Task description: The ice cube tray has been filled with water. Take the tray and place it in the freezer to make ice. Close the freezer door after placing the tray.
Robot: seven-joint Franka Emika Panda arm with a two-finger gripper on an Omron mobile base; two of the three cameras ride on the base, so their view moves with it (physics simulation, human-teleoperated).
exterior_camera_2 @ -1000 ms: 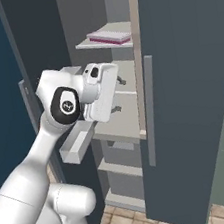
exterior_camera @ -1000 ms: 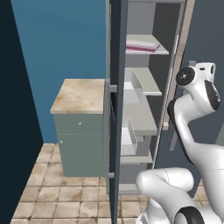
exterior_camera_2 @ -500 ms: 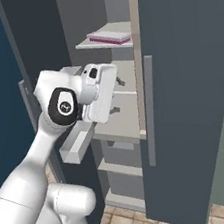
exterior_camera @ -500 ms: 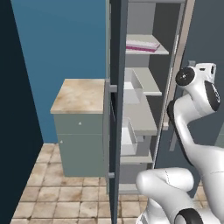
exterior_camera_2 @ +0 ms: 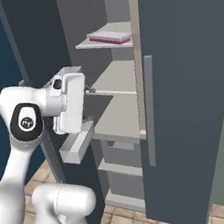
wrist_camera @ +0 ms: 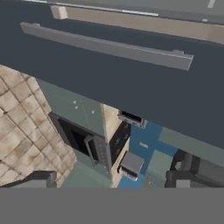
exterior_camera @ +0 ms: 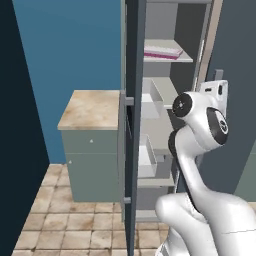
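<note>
Meanwhile, the arm has moved over the last second: in both base views it is still raised beside the open freezer [exterior_camera_2: 119,113], but with a clear shift of the wrist. The ice cube tray [exterior_camera: 163,52] lies where it lay before, flat on an upper shelf [exterior_camera_2: 105,43] inside the freezer; it shows too in the right base view [exterior_camera_2: 109,36]. The freezer door [exterior_camera: 133,120] stands wide open as before, seen almost edge-on in the left base view, with its white bins [exterior_camera: 146,156] jutting toward the shelves.

The claw [wrist_camera: 109,179] is open. In the hand view only its 2 dark tips show at the bottom corners, spread apart. In the right base view the fingertips stick out past the hand's white housing. The hand view looks across the open door [wrist_camera: 131,83] and its bar handle [wrist_camera: 107,46], tilted, with tiled floor [wrist_camera: 22,127] and cabinets [wrist_camera: 78,113] beyond. To the freezer's left a stone-topped table [exterior_camera: 92,109] stands.
</note>
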